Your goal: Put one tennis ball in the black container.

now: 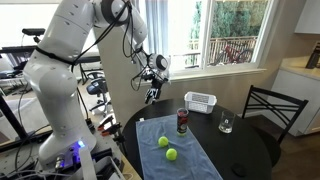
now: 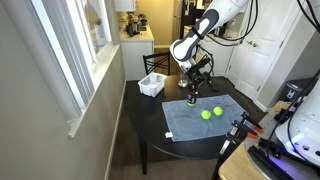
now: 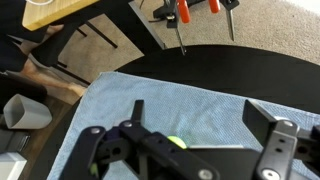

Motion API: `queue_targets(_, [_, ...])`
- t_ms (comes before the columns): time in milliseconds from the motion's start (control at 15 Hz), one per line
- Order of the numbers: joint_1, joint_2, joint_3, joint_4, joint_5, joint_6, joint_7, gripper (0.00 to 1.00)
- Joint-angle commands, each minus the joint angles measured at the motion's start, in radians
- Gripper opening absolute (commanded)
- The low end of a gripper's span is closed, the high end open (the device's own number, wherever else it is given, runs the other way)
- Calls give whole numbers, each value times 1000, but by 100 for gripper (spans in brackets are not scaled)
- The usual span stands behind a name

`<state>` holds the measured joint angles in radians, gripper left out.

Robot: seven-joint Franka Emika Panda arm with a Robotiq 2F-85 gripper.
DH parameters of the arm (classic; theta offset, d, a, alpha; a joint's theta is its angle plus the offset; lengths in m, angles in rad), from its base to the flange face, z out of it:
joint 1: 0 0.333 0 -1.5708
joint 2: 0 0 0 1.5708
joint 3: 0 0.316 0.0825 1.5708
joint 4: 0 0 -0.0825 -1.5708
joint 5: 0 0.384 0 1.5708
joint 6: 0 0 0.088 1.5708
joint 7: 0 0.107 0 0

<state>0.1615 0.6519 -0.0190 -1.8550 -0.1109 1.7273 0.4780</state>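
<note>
- The step in hand is the reach for a tennis ball [image 1: 163,142]; nothing is held yet, and the black container [image 1: 183,121] shows no ball at its mouth.
- The hand [image 1: 150,92] hangs in the air, higher than the container's top and off to the robot's side of it. In the wrist view its fingers [image 3: 98,148] stand wide apart with nothing between them.
- Both balls lie on the blue cloth [image 1: 185,155] just in front of the container, close together but apart from it. The second ball [image 1: 171,154] sits a little farther from the container than the first.
- The wrist view shows a sliver of yellow-green below the hand, so one ball lies roughly under it; which one, I cannot tell.
- Next, I judge, the hand must come straight down over one ball, close on it, lift, and carry it over the container's narrow mouth. The ball looks about as wide as that mouth, so the drop needs careful centring.
- Beyond the container stands a white basket [image 1: 200,101]; beside it, toward the chair [image 1: 272,108], a clear glass [image 1: 226,124]. Both are well off the path.
- The neighbouring ball and the container itself are the things most likely to be knocked on the black table [image 1: 245,150].
</note>
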Motion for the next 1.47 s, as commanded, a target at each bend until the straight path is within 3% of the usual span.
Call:
queue_targets(0, [7,1,-7,4,4,-2,-4,100])
queue_targets(333, [10,16,-9,-2,-4,28,0,100])
queue_targets(867, [46,265,-50,28,-9,178,58,100])
queue_targets(1400, [156,426,-109,61,-99,315,90,100])
